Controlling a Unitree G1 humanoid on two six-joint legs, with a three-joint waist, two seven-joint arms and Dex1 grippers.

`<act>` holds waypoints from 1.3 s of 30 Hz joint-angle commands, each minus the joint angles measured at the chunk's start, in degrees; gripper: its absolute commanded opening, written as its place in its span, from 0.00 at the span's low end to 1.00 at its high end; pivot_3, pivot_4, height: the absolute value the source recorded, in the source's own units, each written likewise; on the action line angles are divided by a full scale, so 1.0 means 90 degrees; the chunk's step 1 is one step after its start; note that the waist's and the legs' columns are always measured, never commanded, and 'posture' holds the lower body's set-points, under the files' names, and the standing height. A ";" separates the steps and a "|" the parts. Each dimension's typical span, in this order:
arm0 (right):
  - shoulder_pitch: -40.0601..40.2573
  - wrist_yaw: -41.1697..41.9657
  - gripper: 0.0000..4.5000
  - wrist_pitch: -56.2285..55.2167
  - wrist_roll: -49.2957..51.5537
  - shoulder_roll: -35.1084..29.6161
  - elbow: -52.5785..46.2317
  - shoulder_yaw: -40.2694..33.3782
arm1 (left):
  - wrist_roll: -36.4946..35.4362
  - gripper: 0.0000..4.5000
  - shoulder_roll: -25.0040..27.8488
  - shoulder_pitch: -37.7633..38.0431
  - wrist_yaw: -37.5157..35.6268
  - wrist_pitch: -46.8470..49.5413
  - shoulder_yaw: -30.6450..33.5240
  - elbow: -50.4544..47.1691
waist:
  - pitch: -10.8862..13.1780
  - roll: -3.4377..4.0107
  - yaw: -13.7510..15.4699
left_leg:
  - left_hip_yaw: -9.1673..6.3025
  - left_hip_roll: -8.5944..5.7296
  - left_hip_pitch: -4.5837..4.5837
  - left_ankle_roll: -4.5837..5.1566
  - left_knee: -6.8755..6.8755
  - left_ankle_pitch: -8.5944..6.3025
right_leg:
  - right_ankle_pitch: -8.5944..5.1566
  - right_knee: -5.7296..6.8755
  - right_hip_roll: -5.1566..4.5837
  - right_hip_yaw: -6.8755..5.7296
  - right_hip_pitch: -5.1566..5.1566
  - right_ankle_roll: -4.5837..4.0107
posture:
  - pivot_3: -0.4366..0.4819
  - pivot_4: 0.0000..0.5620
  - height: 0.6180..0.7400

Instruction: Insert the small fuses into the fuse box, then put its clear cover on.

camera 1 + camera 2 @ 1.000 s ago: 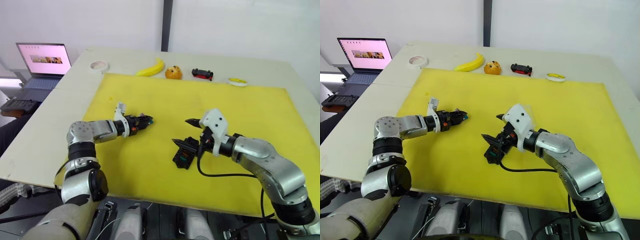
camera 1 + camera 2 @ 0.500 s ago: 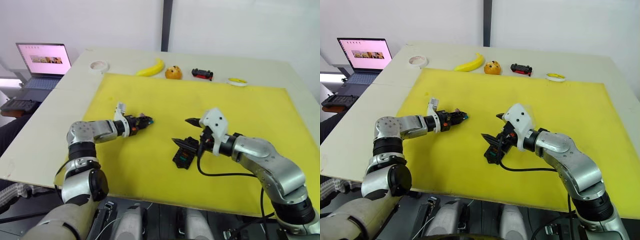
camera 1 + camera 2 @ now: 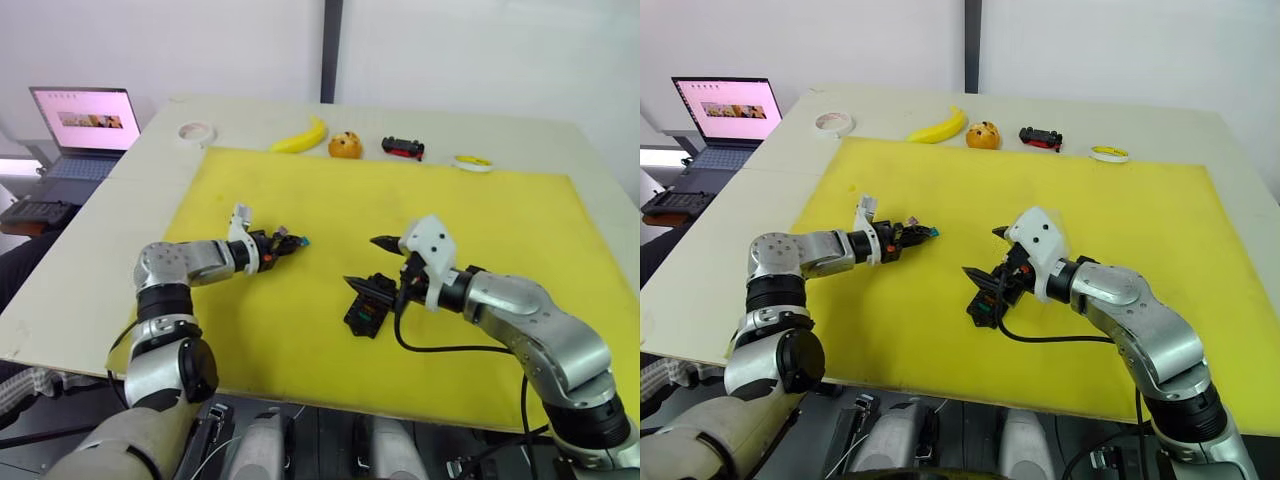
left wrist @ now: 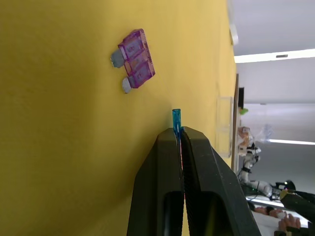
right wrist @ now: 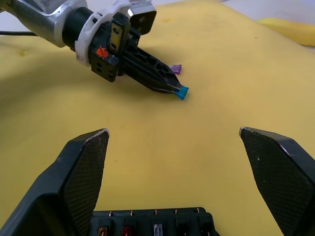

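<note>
My left gripper (image 3: 291,241) is shut on a teal fuse (image 3: 303,241), which sticks out past the fingertips (image 4: 176,119) just above the yellow mat. A purple fuse (image 4: 134,59) lies flat on the mat just beyond it. The black fuse box (image 3: 367,308) sits at the mat's centre front, with some fuses in its slots (image 5: 152,227). My right gripper (image 3: 370,264) hangs open directly over the box, with nothing between its fingers. In the left wrist view a clear cover (image 4: 224,125) lies farther off on the mat.
Along the table's far edge are a white tape roll (image 3: 198,131), a banana (image 3: 301,138), a muffin (image 3: 346,146), a black-and-red toy car (image 3: 404,148) and a yellow tape roll (image 3: 472,163). A laptop (image 3: 85,115) stands off the table's left side.
The left gripper's tip has shifted slightly and the teal fuse now shows clearly at its end. The right arm and the fuse box have stayed put.
</note>
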 commanded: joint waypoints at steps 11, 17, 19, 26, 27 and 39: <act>-0.0261 -0.2663 1.00 0.1347 0.3817 0.2605 -0.0075 -0.1770 | -0.2620 0.00 0.0527 -0.0143 -0.0312 0.1260 0.0062 -0.1615 | 0.0006 0.0002 -0.0144 | 0.0001 0.0032 -0.0004 -0.0009 -0.0003 0.0005 | 0.0001 0.0004 0.0005 0.0001 -0.0010 -0.0002 | 0.48 0.27 1.00; -0.0316 -0.4127 1.00 0.1067 0.5618 0.2986 0.0248 -0.1836 | -0.3745 0.00 0.0454 -0.0125 0.0081 0.1260 -0.0121 -0.1647 | 0.0007 0.0003 -0.0145 | 0.0002 0.0034 -0.0005 -0.0011 -0.0008 0.0006 | 0.0001 0.0003 0.0005 0.0004 -0.0014 -0.0004 | 0.48 0.27 1.00; -0.0380 -0.4464 1.00 0.0870 0.5974 0.2965 0.0336 -0.1793 | -0.4130 0.00 0.0389 -0.0117 0.0281 0.1243 -0.0212 -0.1704 | 0.0007 0.0003 -0.0146 | 0.0002 0.0033 -0.0006 -0.0010 -0.0008 0.0005 | 0.0001 0.0003 0.0005 0.0004 -0.0014 -0.0004 | 0.48 0.27 1.00; -0.0514 -0.4936 0.88 0.0379 0.6409 0.2748 0.0500 -0.1533 | -0.5437 0.00 0.0498 0.0160 0.1062 0.0651 -0.0885 -0.1903 | 0.0007 0.0004 -0.0165 | 0.0004 0.0034 -0.0005 -0.0009 -0.0009 0.0005 | 0.0000 0.0003 0.0007 0.0005 -0.0015 -0.0004 | 0.48 0.27 1.00; -0.0519 -0.4944 0.81 0.0337 0.6446 0.2702 0.0500 -0.1488 | -0.5623 0.00 0.0547 0.0204 0.1162 0.0536 -0.1001 -0.1923 | 0.0007 0.0004 -0.0167 | 0.0005 0.0034 -0.0005 -0.0009 -0.0009 0.0005 | 0.0000 0.0003 0.0007 0.0006 -0.0015 -0.0004 | 0.48 0.27 1.00; -0.0447 -0.4903 0.61 -0.0088 0.6749 0.2242 0.0382 -0.1084 | -0.6973 0.00 0.1105 0.0612 0.1656 -0.0589 -0.2155 -0.2312 | 0.0007 0.0004 -0.0154 | 0.0007 0.0035 -0.0006 -0.0007 -0.0010 0.0004 | -0.0001 0.0000 0.0008 0.0008 -0.0016 -0.0006 | 0.48 0.27 1.00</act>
